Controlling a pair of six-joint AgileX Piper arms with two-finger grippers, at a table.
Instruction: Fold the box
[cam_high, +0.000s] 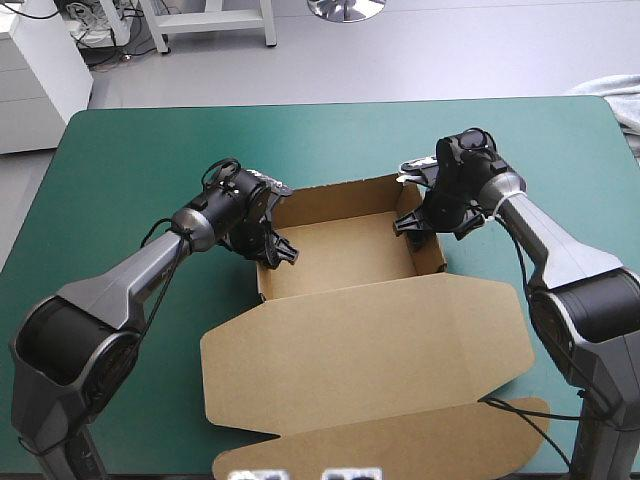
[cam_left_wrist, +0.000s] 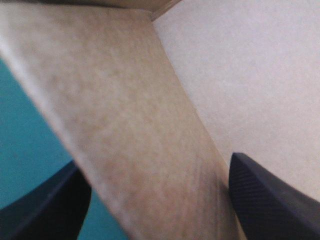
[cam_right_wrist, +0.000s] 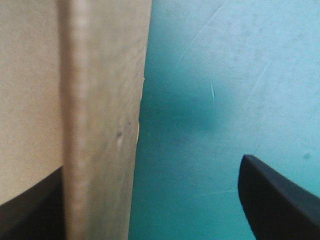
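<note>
From the high view, a brown box (cam_high: 370, 345) of matte cardboard is seen near the middle of the table, on the smooth teal-green cover (cam_high: 130, 160). It is formed as an open rectangular tray. Three thin walls are raised, and the broad lid is laid flat toward the table's near edge. The lid's corners are cut at an angle, and a round-cornered flap lies beyond it. The left gripper (cam_high: 276, 250) is set at the tray's left wall, about midway along it. The right gripper (cam_high: 412, 222) is set at the right wall. A pale grey cloth (cam_high: 618, 100) is draped at the table's far right corner.

In the left wrist view, the left gripper (cam_left_wrist: 155, 160) is held apart. The tray's wall passes slantwise between its two black fingers (cam_left_wrist: 270, 200), with the other finger on the teal-green side. The board's surface appears plain, dull and slightly fibrous, and the tray's floor is seen beside the wall.

In the right wrist view, the right gripper (cam_right_wrist: 152, 164) is likewise spread. The wall's thick, softly rounded top edge stands between the fingers (cam_right_wrist: 280, 200). One finger is over the cover and the other is inside the tray. Fine pale scratches are visible on the cover beside the wall.
</note>
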